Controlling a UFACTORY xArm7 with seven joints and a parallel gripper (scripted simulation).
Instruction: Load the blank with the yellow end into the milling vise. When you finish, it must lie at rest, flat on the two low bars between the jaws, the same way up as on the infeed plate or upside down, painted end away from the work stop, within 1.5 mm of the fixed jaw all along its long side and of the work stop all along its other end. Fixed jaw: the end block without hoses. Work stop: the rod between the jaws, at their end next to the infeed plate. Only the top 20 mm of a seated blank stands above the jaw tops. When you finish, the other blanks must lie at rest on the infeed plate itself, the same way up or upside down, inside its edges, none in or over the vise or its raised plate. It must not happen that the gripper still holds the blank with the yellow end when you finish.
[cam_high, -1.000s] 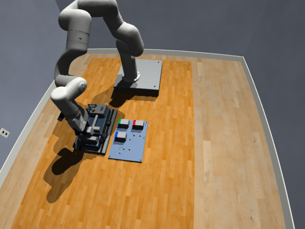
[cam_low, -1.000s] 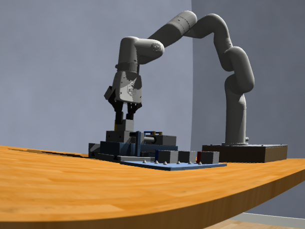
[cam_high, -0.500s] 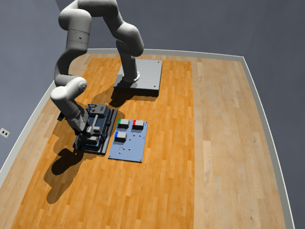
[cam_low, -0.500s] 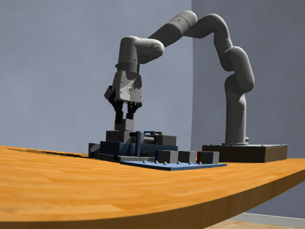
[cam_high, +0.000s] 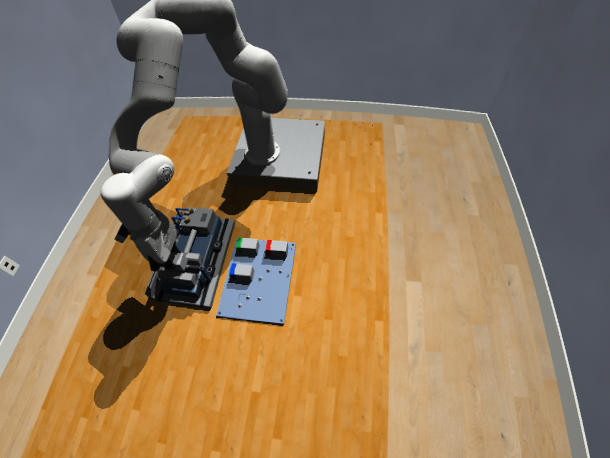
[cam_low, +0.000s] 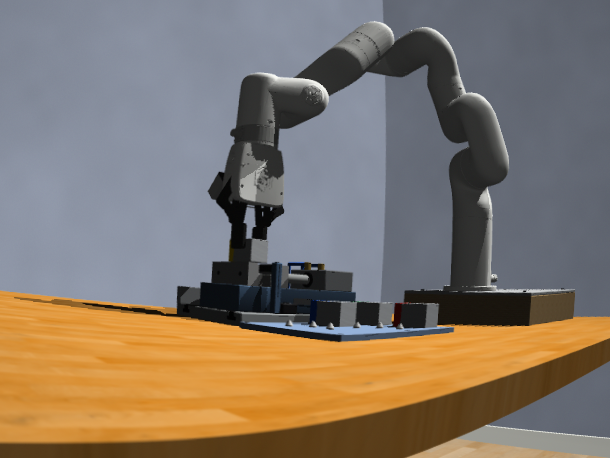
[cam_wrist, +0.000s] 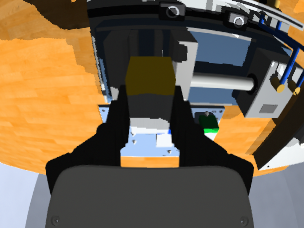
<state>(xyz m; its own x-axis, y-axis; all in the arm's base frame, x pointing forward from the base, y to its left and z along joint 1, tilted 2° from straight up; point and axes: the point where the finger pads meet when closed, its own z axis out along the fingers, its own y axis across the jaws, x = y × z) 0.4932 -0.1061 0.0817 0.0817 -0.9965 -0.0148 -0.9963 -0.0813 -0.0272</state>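
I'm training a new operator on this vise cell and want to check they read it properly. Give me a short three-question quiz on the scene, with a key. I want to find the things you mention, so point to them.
1. True or false: the gripper (cam_high: 174, 260) (cam_low: 249, 237) (cam_wrist: 150, 98) has its jaws shut on the blank with the yellow end (cam_high: 179, 261) (cam_low: 258, 251) (cam_wrist: 150, 75).

2. Where is the blank with the red end (cam_high: 277, 249) (cam_low: 419, 315)?
a) in the vise
b) on the infeed plate (cam_high: 270, 305) (cam_low: 350, 336) (cam_wrist: 145, 149)
c) on the robot's base

3. Fill in the colour: the hoses (cam_high: 178, 218) (cam_low: 300, 263) (cam_wrist: 286, 70) on the vise's end block are ____.

Key: 1 true; 2 b; 3 blue

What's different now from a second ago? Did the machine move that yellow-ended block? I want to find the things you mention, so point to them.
Nothing has visibly changed. The gripper (cam_high: 167, 260) (cam_low: 249, 239) (cam_wrist: 150, 98) is still shut on the yellow-ended block (cam_high: 179, 261) (cam_low: 258, 251) (cam_wrist: 150, 75), above the vise (cam_high: 204, 245) (cam_low: 220, 296) (cam_wrist: 220, 50); the other three blocks (cam_high: 244, 273) (cam_low: 344, 314) (cam_wrist: 164, 140) stay on their blue plate (cam_high: 270, 305) (cam_low: 345, 337) (cam_wrist: 145, 149).
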